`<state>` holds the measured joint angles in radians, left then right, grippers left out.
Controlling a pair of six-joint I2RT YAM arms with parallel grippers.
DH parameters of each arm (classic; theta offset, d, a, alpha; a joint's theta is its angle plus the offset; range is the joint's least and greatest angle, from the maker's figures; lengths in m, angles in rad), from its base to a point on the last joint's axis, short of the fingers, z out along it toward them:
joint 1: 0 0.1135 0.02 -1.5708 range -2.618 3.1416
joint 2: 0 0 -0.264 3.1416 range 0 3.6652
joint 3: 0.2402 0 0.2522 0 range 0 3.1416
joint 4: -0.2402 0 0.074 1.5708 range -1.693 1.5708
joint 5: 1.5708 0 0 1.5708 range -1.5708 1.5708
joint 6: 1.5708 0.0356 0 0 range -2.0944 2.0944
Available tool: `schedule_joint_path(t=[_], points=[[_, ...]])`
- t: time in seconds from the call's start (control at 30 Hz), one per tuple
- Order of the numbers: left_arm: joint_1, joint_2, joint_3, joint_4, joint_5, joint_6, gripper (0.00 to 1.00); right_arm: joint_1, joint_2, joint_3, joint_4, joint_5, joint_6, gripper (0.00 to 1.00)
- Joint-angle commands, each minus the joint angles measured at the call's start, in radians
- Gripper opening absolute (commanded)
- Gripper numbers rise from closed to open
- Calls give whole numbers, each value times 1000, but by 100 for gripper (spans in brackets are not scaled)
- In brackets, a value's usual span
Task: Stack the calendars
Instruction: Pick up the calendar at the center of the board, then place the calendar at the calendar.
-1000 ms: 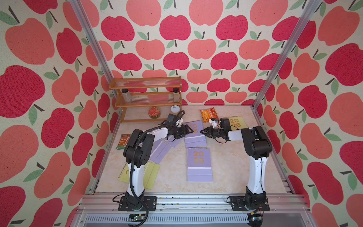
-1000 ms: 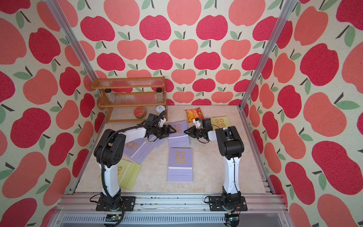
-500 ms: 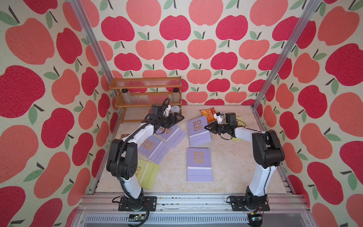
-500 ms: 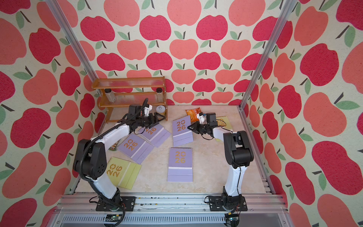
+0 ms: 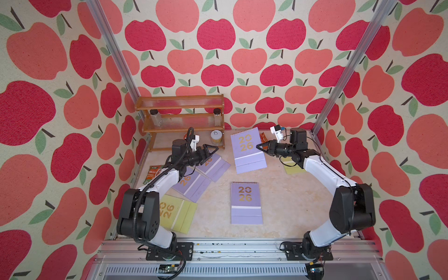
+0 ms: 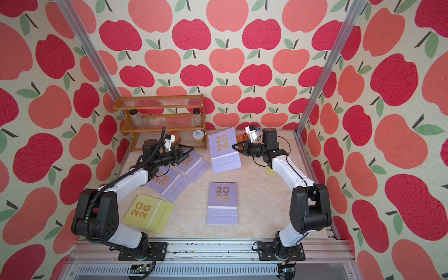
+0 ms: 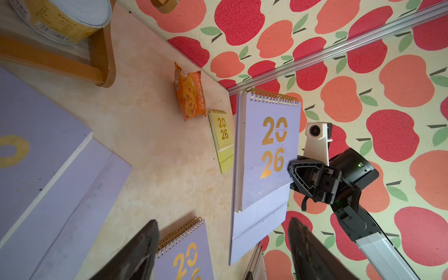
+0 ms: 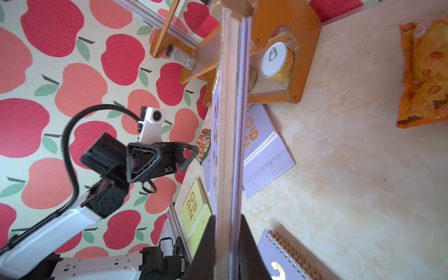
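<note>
Lifted since a second ago, the held purple calendar [image 5: 247, 150] has left the desk [image 5: 286, 206], where both tools then met low over it. The left arm has swung back toward its own side.

At the desk's left edge lies a green snack packet [image 5: 152, 173]. Nearer the front, the left yellow-green calendar [image 5: 178, 213] lies flat, partly hidden by the left arm's shoulder. Behind it the near purple calendar [image 5: 191, 185] and the far purple calendar [image 5: 214, 164] lie slanted, meeting at one corner. Which one is on top there, I cannot tell. The left tool [image 5: 213, 150] hangs above the far one, its jaws apart and empty, pointing toward the held calendar. A wooden rack [image 5: 180, 114] stands against the back wall, with a can [image 5: 216, 137] at the right end of its lowest shelf.

The held purple calendar hangs tilted in the air at the back centre, with its spiral edge toward the wall. The right tool [image 5: 261, 147] is clamped on its right edge. In the right wrist view the black fingers [image 8: 206, 249] press on both faces. Well in front, the middle purple calendar [image 5: 246, 202] lies flat and square to the desk's front. An orange snack packet [image 7: 190, 93] lies near the back wall, behind the held calendar. The right yellow-green calendar [image 5: 292, 167] lies flat under the right arm.
</note>
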<state>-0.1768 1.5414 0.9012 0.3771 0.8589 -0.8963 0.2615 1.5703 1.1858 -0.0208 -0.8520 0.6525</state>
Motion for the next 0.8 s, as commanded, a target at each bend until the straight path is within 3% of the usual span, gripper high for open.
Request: schedule_joint_path(t=[0.0, 0.1, 0.27, 0.77], points=[[-21, 7, -4, 218, 50, -96, 86, -5, -46, -31, 102, -112, 99, 0], [-41, 8, 6, 230, 42, -103, 92, -5, -65, -64, 138, -129, 140, 0], [-86, 57, 39, 223, 43, -98, 93, 1, -73, -119, 271, -156, 247, 0], [-129, 185, 96, 293, 34, -166, 87, 65, -54, -171, 264, -119, 230, 0]])
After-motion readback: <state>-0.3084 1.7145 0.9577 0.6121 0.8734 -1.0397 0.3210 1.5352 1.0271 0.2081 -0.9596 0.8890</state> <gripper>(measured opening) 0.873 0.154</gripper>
